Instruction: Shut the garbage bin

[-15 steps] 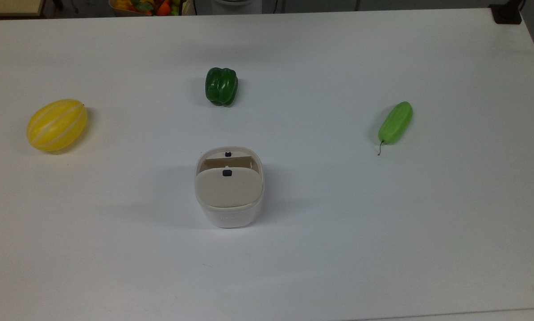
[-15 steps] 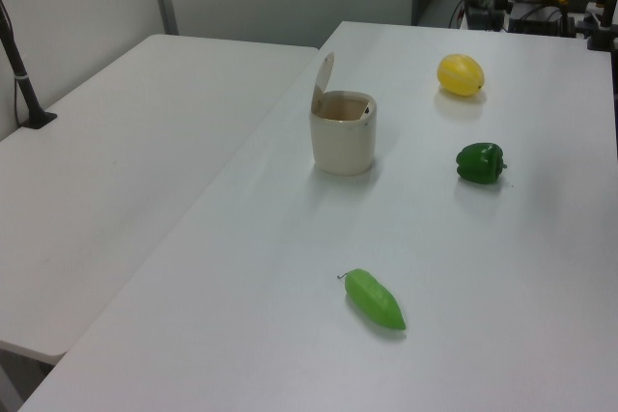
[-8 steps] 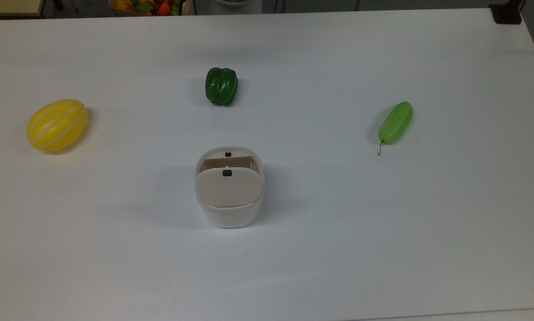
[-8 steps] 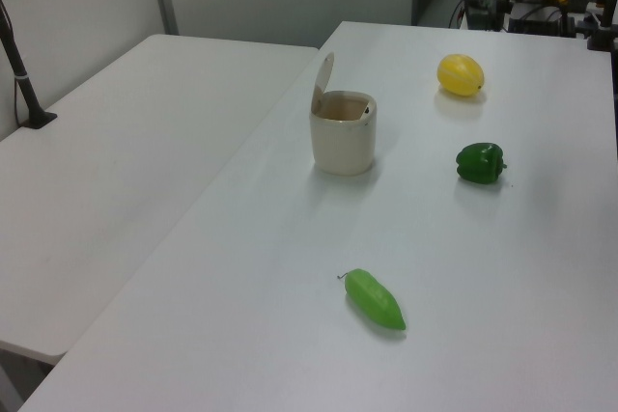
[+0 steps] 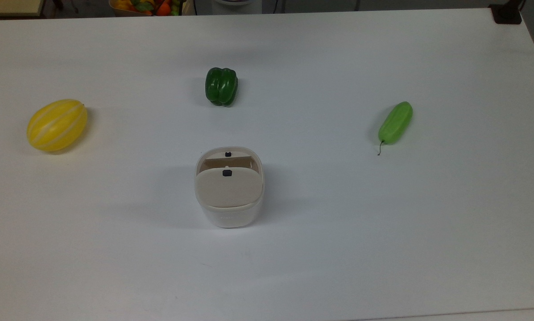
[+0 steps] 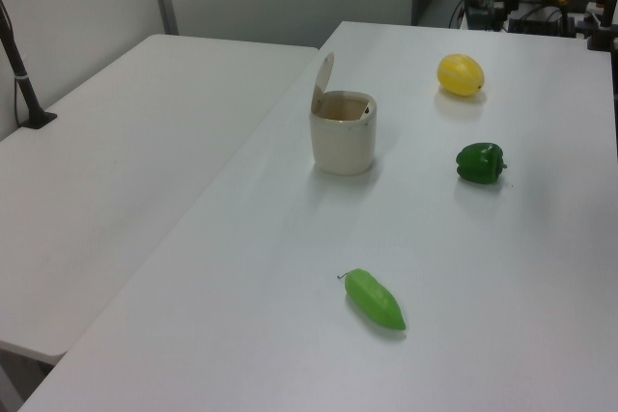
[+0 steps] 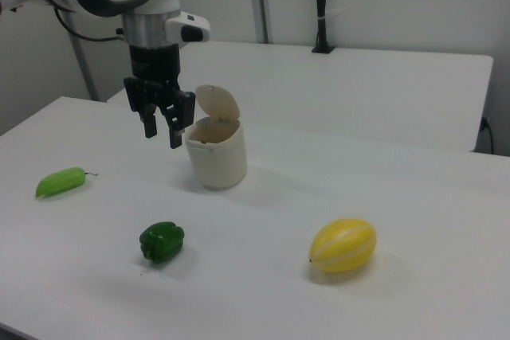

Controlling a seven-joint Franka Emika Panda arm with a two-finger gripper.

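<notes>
Nothing on the desk [image 5: 338, 249] is seen to have shifted since the earlier frames; every item lies where it lay. One garbage bin [image 5: 229, 196] is found near the middle of the desk, with its beige lid [image 6: 323, 82] tipped up on its hinge and the mouth left open; what lies inside cannot be made out. Over in the right view the claw [image 7: 162, 131] is held in the air just beside the bin, on the right view's left, its fingers [image 7: 175, 129] parted a little and nothing gripped between them. Beyond the bin in the top view, one green pepper [image 5: 221, 86] is counted, one yellow melon [image 5: 57, 125] well apart toward the top view's left, and one light green pod [image 5: 395, 122] toward the top view's right.
</notes>
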